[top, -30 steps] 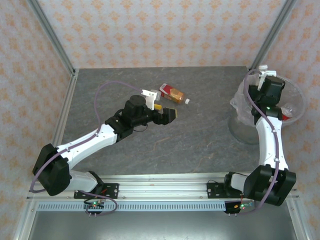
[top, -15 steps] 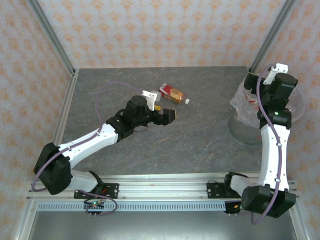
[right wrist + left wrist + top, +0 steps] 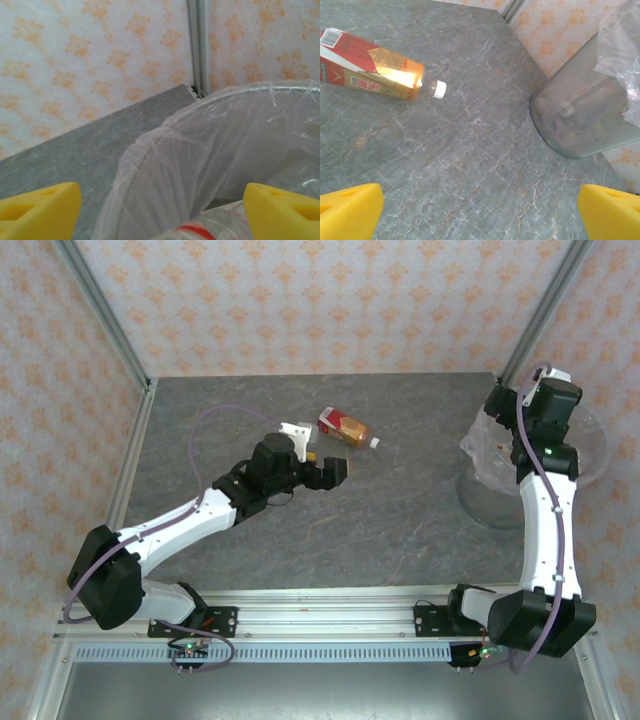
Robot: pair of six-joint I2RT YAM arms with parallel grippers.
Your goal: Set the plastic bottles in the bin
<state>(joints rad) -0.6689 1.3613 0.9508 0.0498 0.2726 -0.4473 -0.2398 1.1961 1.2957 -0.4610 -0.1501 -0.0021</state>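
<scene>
One plastic bottle [image 3: 375, 70] lies on its side in the bench's [image 3: 400, 530] far half, with a red and copper-gold label and a white cap pointing toward the mesh bin [image 3: 575, 115] at the right edge. Overhead, the right arm [image 3: 545, 510] covers part of the bin. The right wrist view looks inside it, where a clear bottle [image 3: 200, 229] is cut off at the frame's bottom. The left jaws stand wide apart and empty; the right jaws stand apart above the liner [image 3: 165, 150].
</scene>
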